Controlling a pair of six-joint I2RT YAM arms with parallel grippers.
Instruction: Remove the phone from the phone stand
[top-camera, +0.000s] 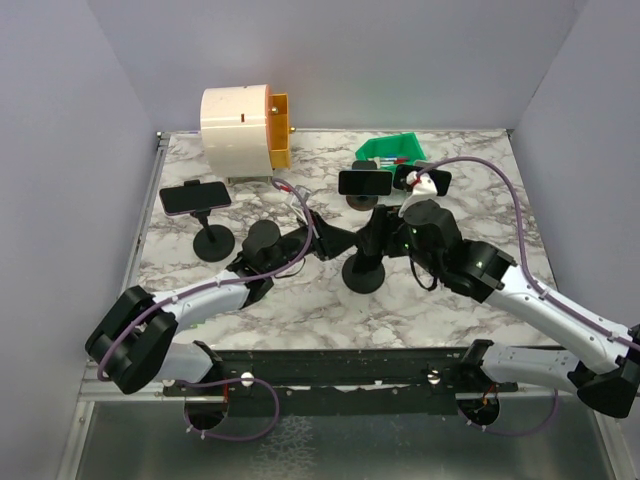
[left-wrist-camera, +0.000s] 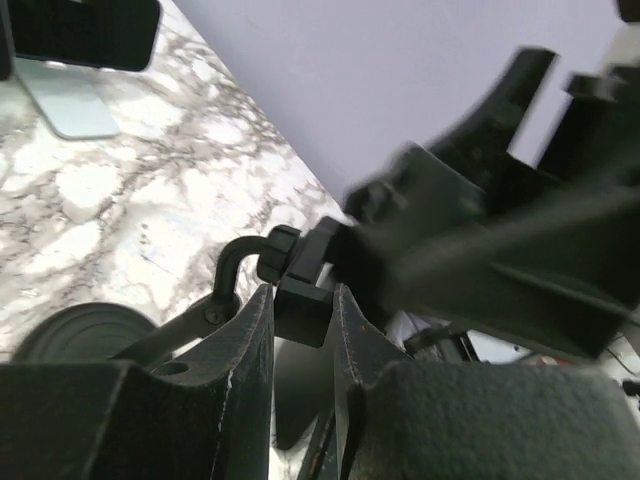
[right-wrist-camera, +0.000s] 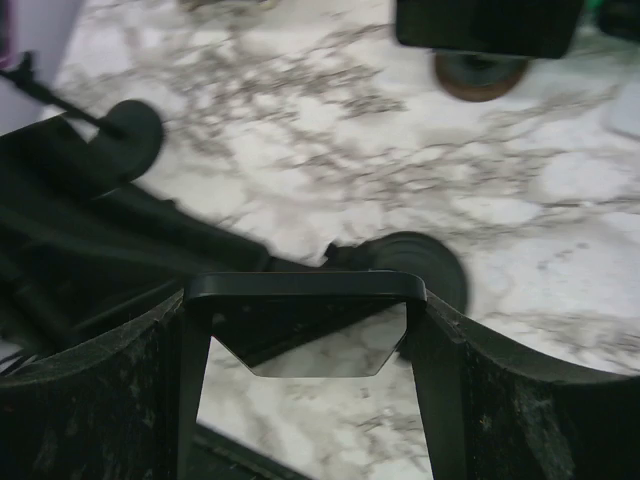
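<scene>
One flat, glossy black phone (right-wrist-camera: 305, 288) is spanned across its width by my right gripper (right-wrist-camera: 305, 335), whose jaws are spread wide and press on its two side edges. It hangs above the round base of the black phone stand (top-camera: 363, 272). Whether it sits in the cradle or is free of it I cannot tell, because my own wrist hides that.

My left gripper (left-wrist-camera: 303, 318) reaches in from the left of that base, jaws nearly together, pinching the stand's black joint block (left-wrist-camera: 300, 300).

My worry is that this pinch is narrow and sits on a swivel. If the cradle clings as I pull, the stand may twist or tip on the white-and-grey marble tabletop (top-camera: 480, 210). The phone's slick edges could also slide out from my right pads. Behind the base another black phone (top-camera: 365, 182) stands close and would be easy to clip.
</scene>
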